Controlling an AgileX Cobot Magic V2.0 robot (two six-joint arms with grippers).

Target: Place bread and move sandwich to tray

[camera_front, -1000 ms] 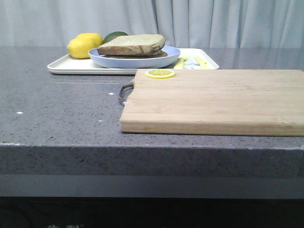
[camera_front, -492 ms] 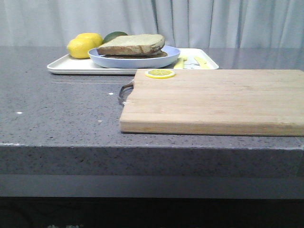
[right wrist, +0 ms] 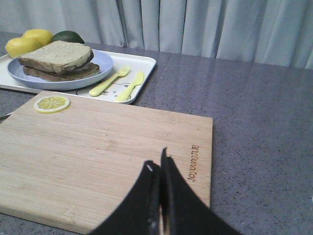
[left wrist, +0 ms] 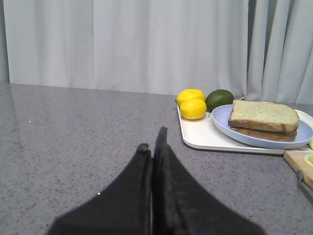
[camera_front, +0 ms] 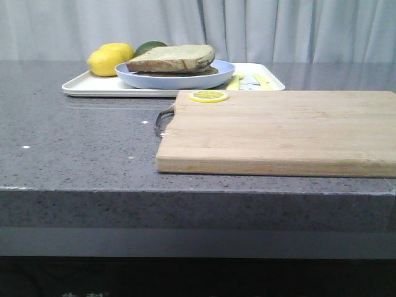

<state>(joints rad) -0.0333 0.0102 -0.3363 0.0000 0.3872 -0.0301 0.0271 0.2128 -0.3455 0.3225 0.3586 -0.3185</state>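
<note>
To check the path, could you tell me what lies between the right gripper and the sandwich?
In the right wrist view, cutting board with a lemon slice, then the tray rim.

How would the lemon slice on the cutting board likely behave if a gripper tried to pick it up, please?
The lemon slice looks thin and lies flat on the cutting board, so fingers would probably struggle to get under it. Being so flat, it should not roll, and a push would likely slide it along the smooth wood. Its glossy face suggests it may be slippery, though that is hard to judge.

Tan sandwich (camera_front: 175, 59), light-blue plate (camera_front: 179, 80), white tray (camera_front: 99, 86)
</note>
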